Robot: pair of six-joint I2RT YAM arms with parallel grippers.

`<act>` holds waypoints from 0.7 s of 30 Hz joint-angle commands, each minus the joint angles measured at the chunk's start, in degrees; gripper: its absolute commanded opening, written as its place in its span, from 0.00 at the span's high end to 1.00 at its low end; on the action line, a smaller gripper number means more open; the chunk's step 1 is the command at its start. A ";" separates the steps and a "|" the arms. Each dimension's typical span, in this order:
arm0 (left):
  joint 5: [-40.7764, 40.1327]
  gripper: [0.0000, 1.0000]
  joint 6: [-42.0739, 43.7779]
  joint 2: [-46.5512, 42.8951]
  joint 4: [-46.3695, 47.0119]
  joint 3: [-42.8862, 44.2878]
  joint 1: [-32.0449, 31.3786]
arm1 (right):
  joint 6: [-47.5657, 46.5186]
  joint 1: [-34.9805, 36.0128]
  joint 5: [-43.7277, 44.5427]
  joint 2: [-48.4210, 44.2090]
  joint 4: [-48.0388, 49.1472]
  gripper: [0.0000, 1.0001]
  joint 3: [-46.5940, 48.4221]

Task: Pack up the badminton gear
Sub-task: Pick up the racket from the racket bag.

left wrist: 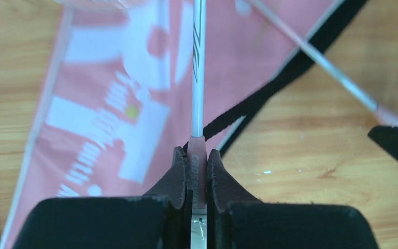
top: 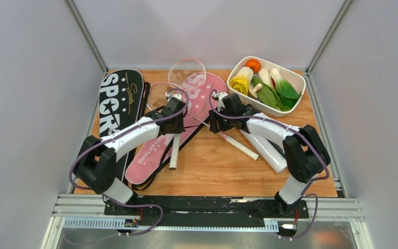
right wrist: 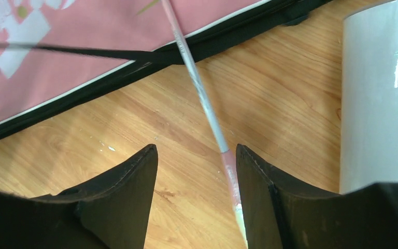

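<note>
Two covers lie flat: the pink cover (top: 186, 122) beneath the left gripper (left wrist: 198, 161), the black cover (top: 116, 101) to its left. Left gripper is clenched on one racket (left wrist: 198, 78), shaft pointing straight ahead. Right gripper (right wrist: 197, 171) gapes, straddling the second racket (right wrist: 207, 111); a white tube (right wrist: 378, 93) lies at its right.

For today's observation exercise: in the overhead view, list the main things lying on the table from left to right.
black racket cover → pink racket cover → white tube → white bowl of toy vegetables. The two rackets cross over the pink cover and each other, so they are left out.
</note>
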 commanded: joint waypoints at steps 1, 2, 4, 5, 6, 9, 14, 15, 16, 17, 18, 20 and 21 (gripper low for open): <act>-0.16 1.00 3.70 -10.28 -4.79 0.64 7.87 | -3.04 -0.61 -1.86 1.15 3.55 0.40 2.16; -0.13 1.00 4.39 -11.37 -5.57 0.53 10.02 | -3.44 -0.82 -2.23 1.93 3.82 0.40 2.52; -0.16 1.00 7.16 -14.64 -6.20 0.30 12.96 | -5.11 -0.91 -2.91 4.16 3.77 0.40 3.86; -0.56 1.00 9.49 -16.44 -6.57 0.30 13.90 | -5.62 -0.89 -3.37 5.27 3.72 0.40 4.48; -0.64 1.00 10.67 -17.27 -7.13 0.36 16.20 | -5.91 -0.90 -3.58 6.30 3.67 0.40 4.93; 2.30 1.00 15.29 -20.91 -6.88 -0.45 18.56 | -6.65 -0.91 -5.62 9.78 3.51 0.42 6.08; 10.36 1.00 14.57 -22.09 -4.44 -2.35 19.19 | -5.18 -0.37 -9.47 13.13 3.65 0.44 6.62; 10.81 1.00 14.00 -20.48 -5.48 -2.37 19.16 | -4.94 -0.06 -9.35 13.47 3.84 0.44 6.61; 10.89 1.00 13.20 -19.60 -5.77 -2.87 19.15 | -4.83 0.39 -9.14 13.75 3.90 0.45 6.66; 11.06 1.00 12.92 -18.14 -5.68 -3.25 19.15 | -4.62 0.92 -8.85 13.92 3.95 0.46 6.69; 11.27 1.00 12.25 -17.46 -5.21 -4.54 19.15 | -4.34 1.58 -8.19 14.00 4.00 0.47 6.60; 12.20 1.00 10.56 -15.88 -3.17 -6.63 19.19 | -3.03 2.27 -6.23 14.32 3.99 0.51 6.46; 12.75 1.00 9.89 -14.86 -1.58 -7.19 19.20 | -2.49 2.35 -5.54 14.53 3.99 0.53 6.35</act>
